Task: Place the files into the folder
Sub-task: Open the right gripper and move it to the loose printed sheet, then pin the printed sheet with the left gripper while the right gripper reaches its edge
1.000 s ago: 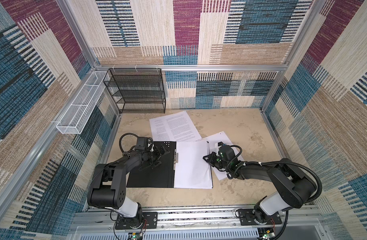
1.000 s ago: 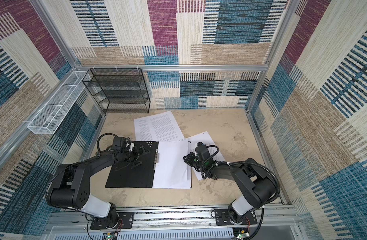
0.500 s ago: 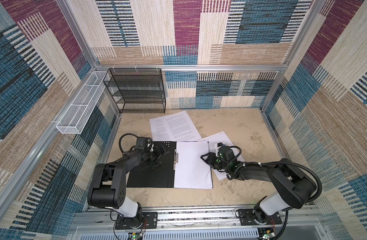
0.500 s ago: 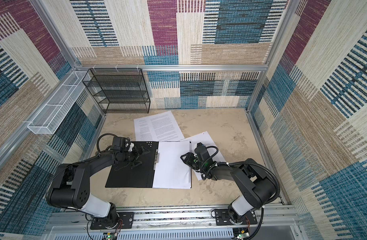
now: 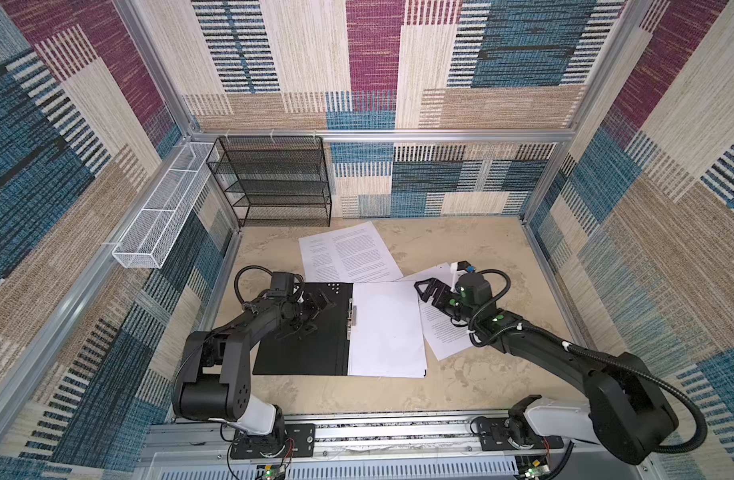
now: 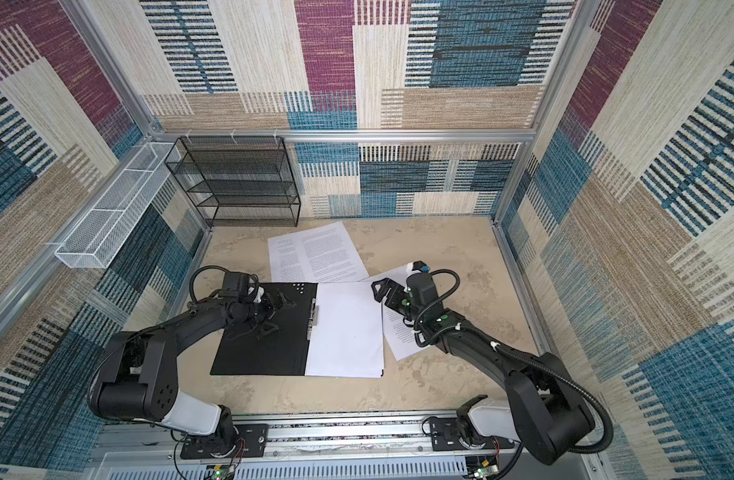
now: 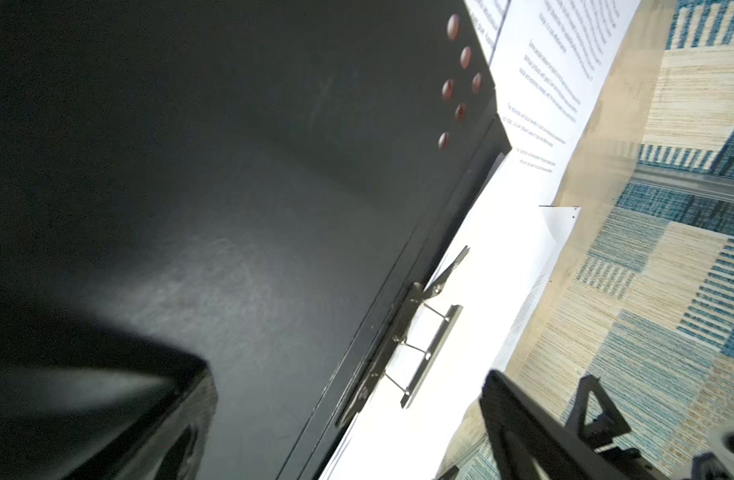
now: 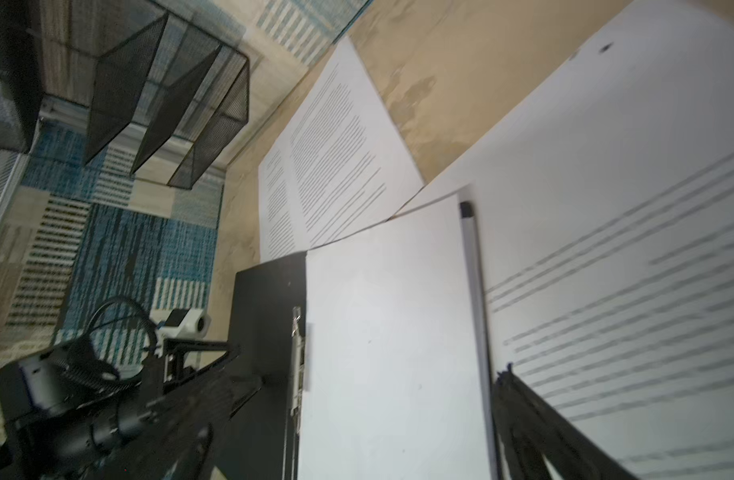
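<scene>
— Lying where, the folder (image 5: 315, 353)?
— Flat and open on the beige table (image 5: 461, 386), near the middle and a little to the left. Its black inside faces up. The left half is bare, and a stack of blank white sheets (image 5: 386, 328) covers the right half. The metal spine clip (image 5: 350, 318) sits along the fold, at the stack's left edge.
— And the other papers?
— Two overlapping printed sheets (image 5: 348, 253) lie just beyond the folder's far edge, touching it. A tilted printed sheet (image 5: 446, 338) lies to the right, its left side tucked under the folder's right edge.
— The grippers?
— The left gripper (image 5: 313, 316) hangs low over the bare left half, jaws spread wide, nothing between them. Whether a finger touches the black surface, I cannot tell. The right gripper (image 5: 429, 295) is by the far right corner of the stack, above the tilted printed sheet. Its jaws are likewise wide apart and hold nothing. In the right wrist view one black finger (image 8: 531, 419) hangs over the printed lines, just beside the folder's edge.
— Anything further out?
— A black wire-mesh rack (image 5: 274, 183) stands against the far wall on the left. A white mesh basket (image 5: 157, 224) hangs on the left wall beside it. Only the basket is well apart from the papers.
</scene>
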`<state>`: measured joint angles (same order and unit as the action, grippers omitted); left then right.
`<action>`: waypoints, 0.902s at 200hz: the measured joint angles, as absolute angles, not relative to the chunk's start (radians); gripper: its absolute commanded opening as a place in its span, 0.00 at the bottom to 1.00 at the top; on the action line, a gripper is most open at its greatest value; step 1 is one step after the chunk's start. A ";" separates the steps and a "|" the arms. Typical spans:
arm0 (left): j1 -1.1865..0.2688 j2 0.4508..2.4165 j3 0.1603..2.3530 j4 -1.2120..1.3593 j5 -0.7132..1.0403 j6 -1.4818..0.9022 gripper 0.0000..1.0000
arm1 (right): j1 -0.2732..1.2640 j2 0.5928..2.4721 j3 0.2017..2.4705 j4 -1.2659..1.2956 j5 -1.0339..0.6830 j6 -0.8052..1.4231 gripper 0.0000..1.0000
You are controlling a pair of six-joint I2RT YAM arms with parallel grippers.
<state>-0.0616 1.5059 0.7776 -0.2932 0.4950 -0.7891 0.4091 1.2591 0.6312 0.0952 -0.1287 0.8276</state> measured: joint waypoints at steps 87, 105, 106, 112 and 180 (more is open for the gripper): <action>-0.282 1.484 0.997 -0.444 0.449 -0.677 0.99 | 0.262 1.185 0.560 -0.056 -0.204 0.675 1.00; -0.412 1.559 1.114 -0.453 0.454 -0.648 0.99 | 0.184 1.195 0.564 -0.068 -0.198 0.659 1.00; -0.417 1.563 1.119 -0.453 0.454 -0.648 0.99 | 0.181 1.196 0.564 -0.068 -0.198 0.659 1.00; -0.456 1.599 1.161 -0.452 0.456 -0.640 0.99 | 0.157 1.202 0.566 -0.074 -0.191 0.652 1.00; -0.773 2.126 1.732 -0.467 0.543 -0.630 0.99 | -0.083 1.258 0.518 -0.058 -0.237 0.640 1.00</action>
